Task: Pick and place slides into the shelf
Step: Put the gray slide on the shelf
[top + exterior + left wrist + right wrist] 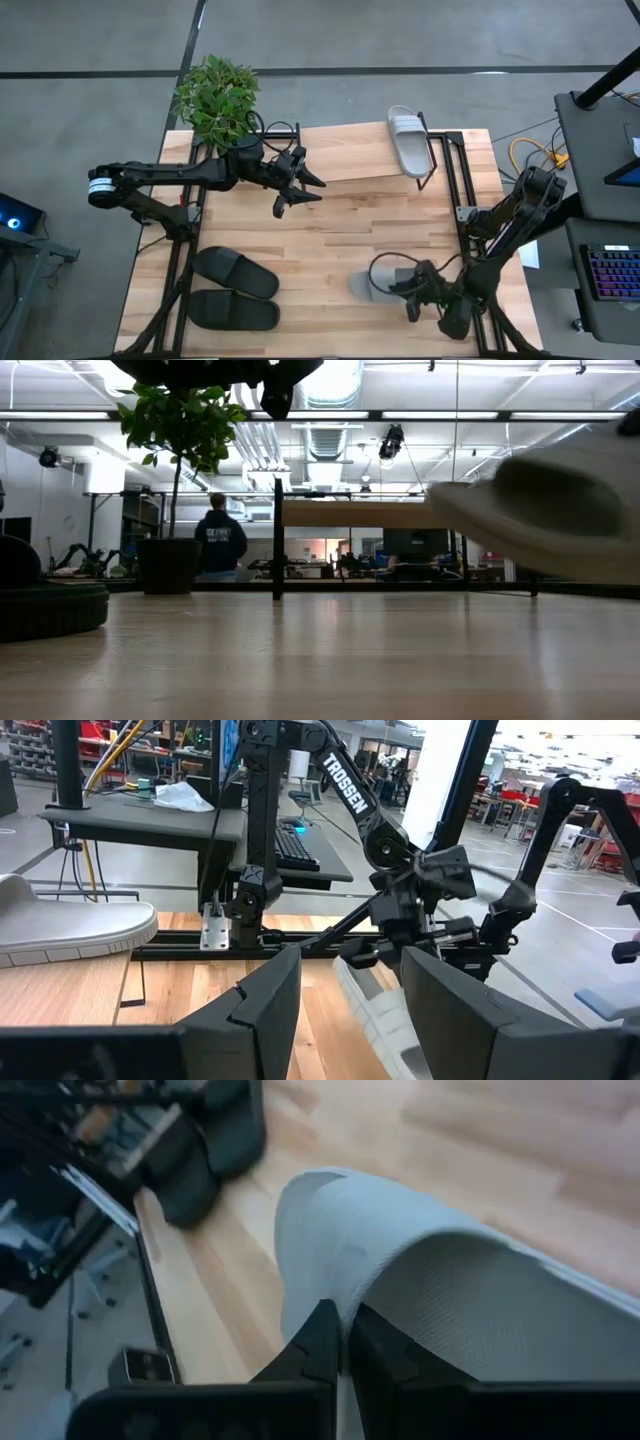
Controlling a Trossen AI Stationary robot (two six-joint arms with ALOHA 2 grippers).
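Observation:
A grey-white slide (372, 285) hangs just above the table's near right part, with my right gripper (412, 292) shut on it. A second grey-white slide (408, 140) lies sole down on the shelf's plank (350, 158) at the far right. Two black slides (235, 270) (232, 312) lie side by side on the table at the near left. My left gripper (300, 190) hovers open and level above the table's far middle, holding nothing. My right gripper pinches the grey-white slide's side edge (335, 1295), beside the wide strap (480, 1305), between its two shut fingers. The fingers come from the table's right side, slanting down. In the low view the slide (540, 510) hangs tilted, clear of the tabletop.
A potted plant (218, 95) stands at the table's far left corner. Black frame bars (440, 165) run along the shelf's right end. Bare wood lies in the table's middle. A person (220, 540) stands in the room beyond the table.

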